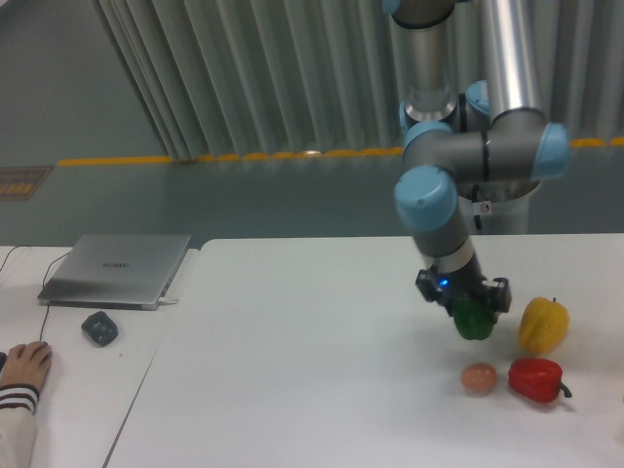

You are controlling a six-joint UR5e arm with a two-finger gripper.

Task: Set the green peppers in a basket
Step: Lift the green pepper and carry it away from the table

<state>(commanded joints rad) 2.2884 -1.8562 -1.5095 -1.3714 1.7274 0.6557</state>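
Note:
The green pepper [475, 323], dark and glossy, hangs just above the white table at the right, under the arm's wrist. My gripper [472, 314] is shut on it, fingers on either side of its top. It sits between the yellow pepper and the small orange-pink fruit, apart from both. No basket shows in this view.
A yellow bell pepper [542, 324] stands right of the gripper, a red bell pepper [535, 379] lies in front of it, and a small orange-pink round fruit [478, 377] sits just below the held pepper. On the left table are a laptop [117, 269], a mouse [99, 328] and a person's hand [23, 366].

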